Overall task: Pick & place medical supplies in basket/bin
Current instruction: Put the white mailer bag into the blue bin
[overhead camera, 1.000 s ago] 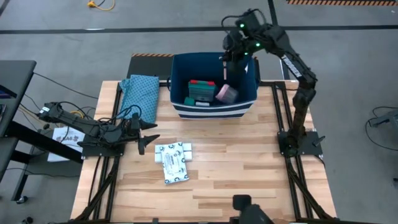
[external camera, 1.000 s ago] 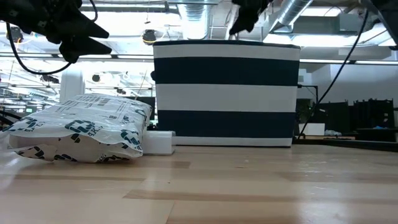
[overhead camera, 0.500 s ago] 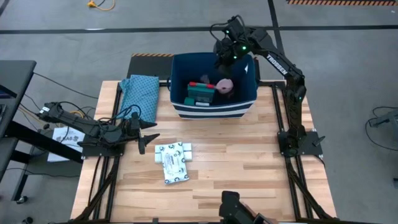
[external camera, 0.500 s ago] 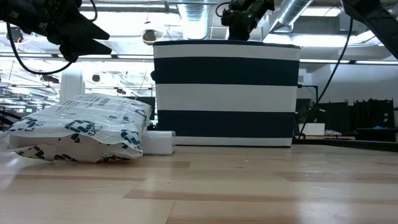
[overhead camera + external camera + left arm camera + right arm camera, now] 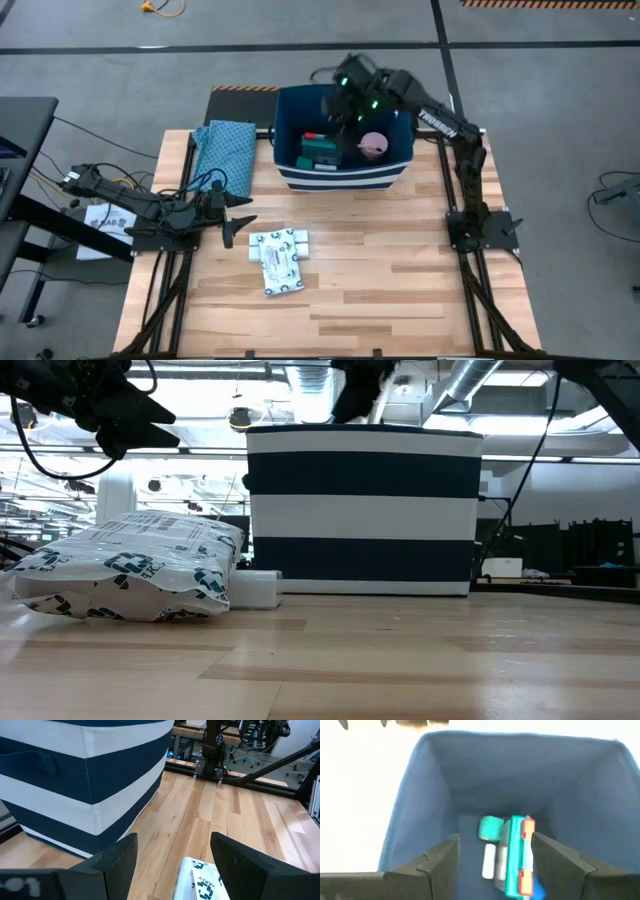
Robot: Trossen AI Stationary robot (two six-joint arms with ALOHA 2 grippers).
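Hovering: right end effector (image 5: 342, 100) released over striped fabric bin (image 5: 290, 165) | boxy teal-and-red carton (image 5: 519, 855) | left end effector (image 5: 172, 857) released

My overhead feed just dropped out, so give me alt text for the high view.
The right claw hangs open over the navy bin, which holds a teal-and-red box and pink roll. The left claw waits open beside the white packet.

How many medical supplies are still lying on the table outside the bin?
1 for certain: the white packet on the table's front left, near the left tool. Low view shows a small white item behind it, possibly another. The rest sit inside the bin.
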